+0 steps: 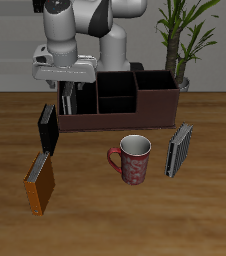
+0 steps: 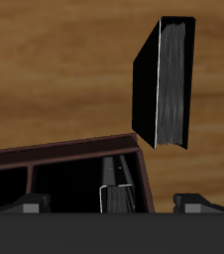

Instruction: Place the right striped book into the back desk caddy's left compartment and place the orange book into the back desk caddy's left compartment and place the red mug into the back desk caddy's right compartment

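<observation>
The gripper (image 1: 67, 92) hangs open over the caddy (image 1: 155, 108), where a striped book (image 2: 117, 186) stands upright on end in the left compartment (image 1: 73, 103), released.

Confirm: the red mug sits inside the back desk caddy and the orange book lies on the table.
Not the mug: the exterior view shows the red mug standing on the table, in front of the back desk caddy. The orange book does lie on the table.
</observation>
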### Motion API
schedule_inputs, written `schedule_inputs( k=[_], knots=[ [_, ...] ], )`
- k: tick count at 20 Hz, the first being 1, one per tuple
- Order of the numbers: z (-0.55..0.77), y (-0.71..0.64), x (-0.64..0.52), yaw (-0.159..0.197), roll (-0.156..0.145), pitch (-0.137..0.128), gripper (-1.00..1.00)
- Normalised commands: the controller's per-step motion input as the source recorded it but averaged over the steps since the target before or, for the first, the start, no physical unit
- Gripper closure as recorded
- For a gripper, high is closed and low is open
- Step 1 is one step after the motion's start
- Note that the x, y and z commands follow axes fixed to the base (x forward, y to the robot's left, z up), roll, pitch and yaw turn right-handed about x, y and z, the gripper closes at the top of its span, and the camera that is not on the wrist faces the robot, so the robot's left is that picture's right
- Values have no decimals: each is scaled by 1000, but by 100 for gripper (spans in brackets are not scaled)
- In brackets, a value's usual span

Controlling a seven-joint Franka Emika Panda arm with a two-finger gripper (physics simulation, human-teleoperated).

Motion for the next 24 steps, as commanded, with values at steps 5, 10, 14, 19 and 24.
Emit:
schedule_inputs(
  k=[5, 10, 14, 19, 24],
  knots=[
    [353, -9, 302, 27, -65, -88, -100],
    [295, -6, 270, 18, -44, -41, -100],
    [244, 101, 231, 40, -50, -73, -100],
    [184, 175, 263, 41, -49, -51, -100],
    [205, 382, 262, 46, -27, -43, -100]
  ],
)
